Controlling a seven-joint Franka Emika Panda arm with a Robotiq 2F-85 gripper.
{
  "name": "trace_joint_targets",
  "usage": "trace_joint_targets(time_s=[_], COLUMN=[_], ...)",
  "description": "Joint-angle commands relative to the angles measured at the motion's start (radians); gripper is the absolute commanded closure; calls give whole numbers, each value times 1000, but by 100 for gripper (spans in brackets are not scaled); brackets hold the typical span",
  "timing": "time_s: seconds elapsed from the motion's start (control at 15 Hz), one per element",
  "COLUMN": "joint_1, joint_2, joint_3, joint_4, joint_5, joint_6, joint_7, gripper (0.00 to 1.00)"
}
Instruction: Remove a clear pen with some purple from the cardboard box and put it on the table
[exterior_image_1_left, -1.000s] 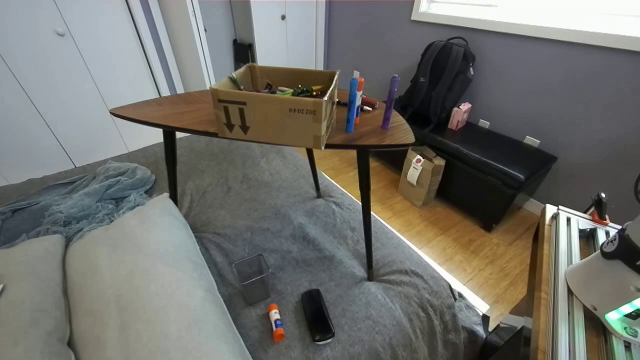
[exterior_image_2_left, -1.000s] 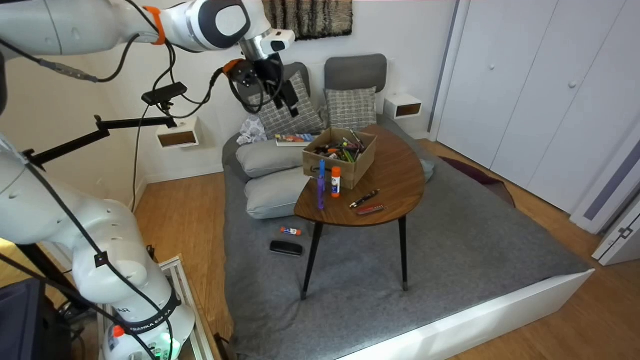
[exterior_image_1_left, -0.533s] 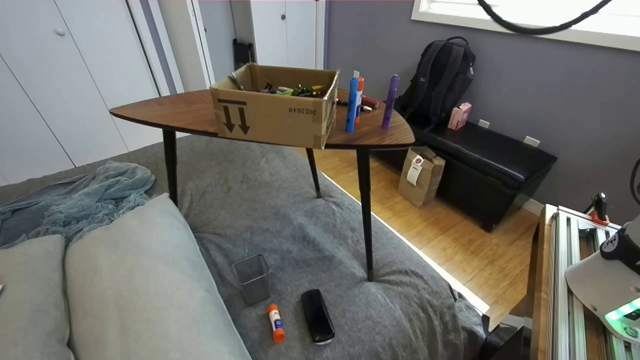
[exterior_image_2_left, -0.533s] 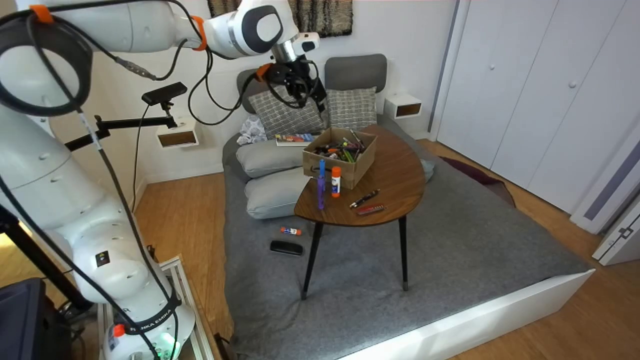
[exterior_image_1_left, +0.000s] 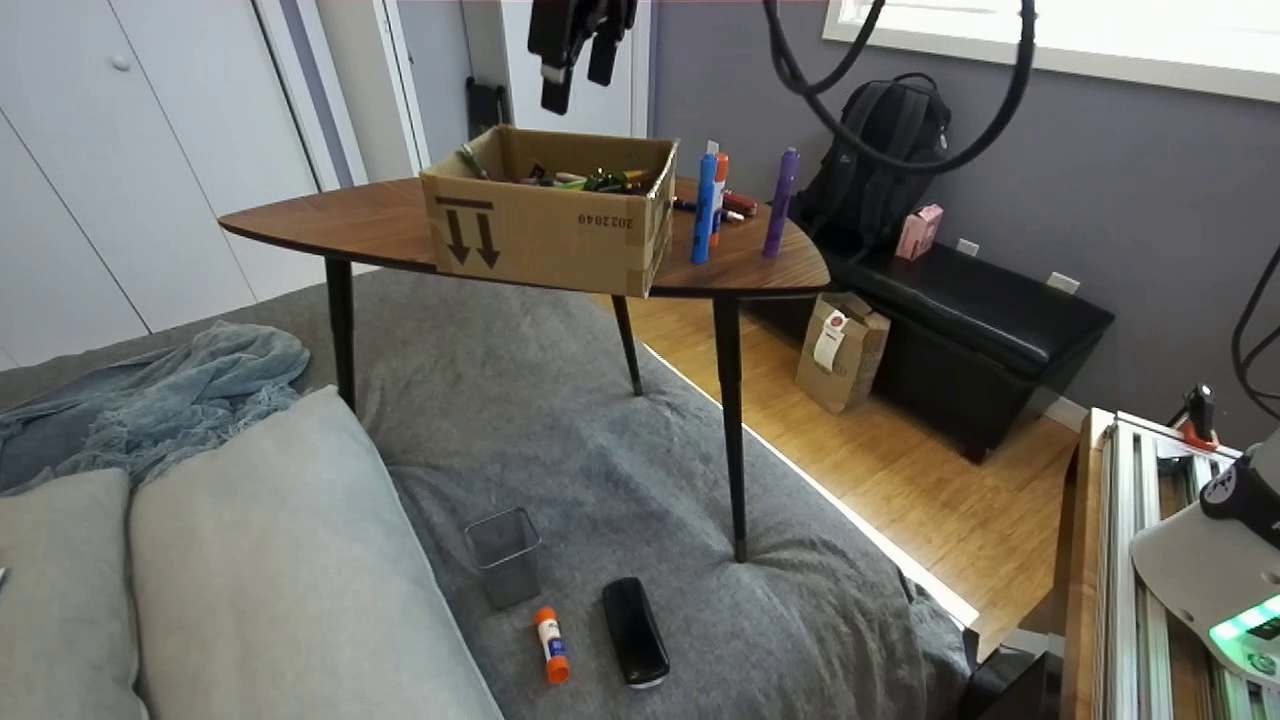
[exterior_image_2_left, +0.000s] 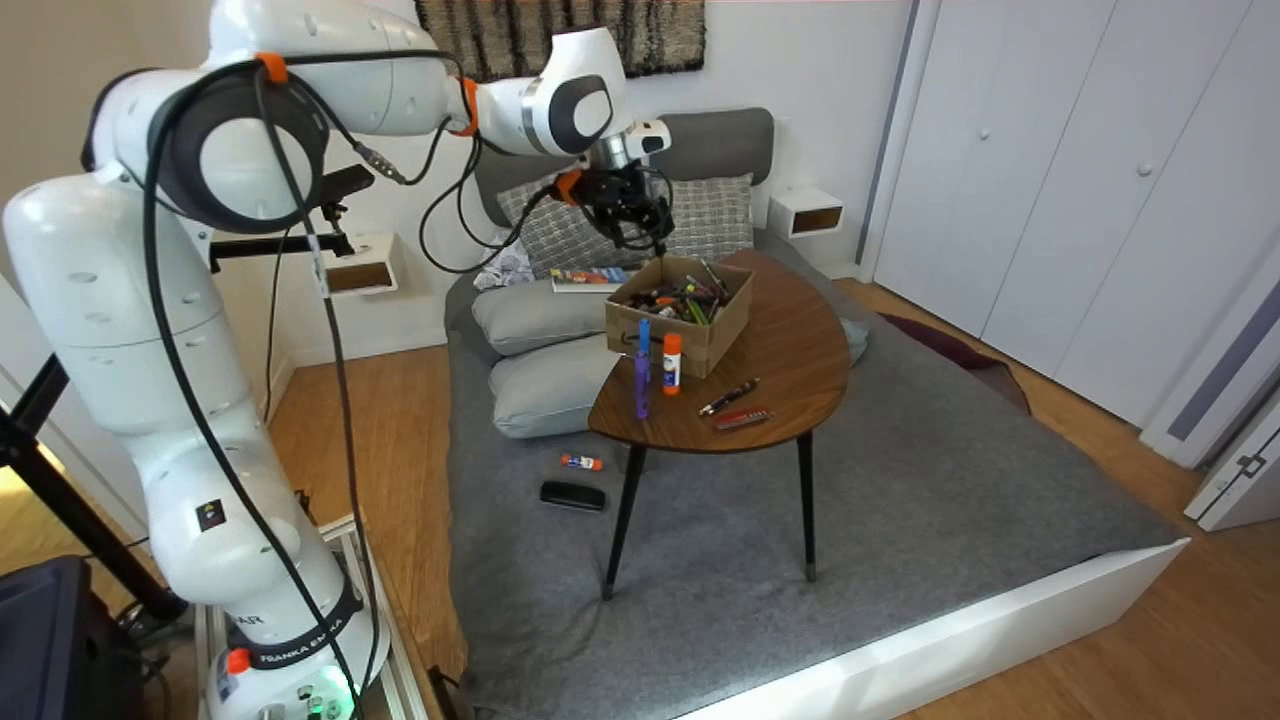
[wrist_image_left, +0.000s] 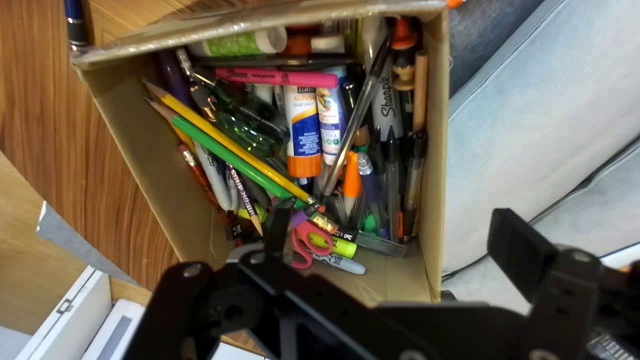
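The black two-fingered hand (wrist_image_left: 392, 232) is held spread wide, with nothing gripped, above the rectangular brown cardboard box (exterior_image_1_left: 555, 245) set on the rounded-triangular brown wooden worktop (exterior_image_2_left: 790, 335), while a slim purple-and-clear pen (wrist_image_left: 372, 192) is seen inside the box, toward four o'clock in the wrist view.

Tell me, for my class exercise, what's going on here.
A robot arm holds its open gripper above a cardboard box standing on a wooden table. The box is crowded with pens, pencils and glue sticks. The robot's job is to set one of those pens on the table; nothing is gripped yet.
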Motion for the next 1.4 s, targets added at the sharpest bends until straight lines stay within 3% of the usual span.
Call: trace_joint_targets(time_s=[0.0, 0.4, 1.0, 1.2, 1.33], joint_1=[24, 26, 0, -4, -3], joint_2=[22, 51, 128, 159, 178], joint_3=[-27, -31, -37, -32, -29], joint_4=[14, 45, 57, 65, 71], joint_5=[4, 6, 67, 112, 138], joint_6=[14, 23, 98, 128, 139], joint_7=[-4, -9, -256, -309, -329], gripper=[0, 0, 0, 17, 37])
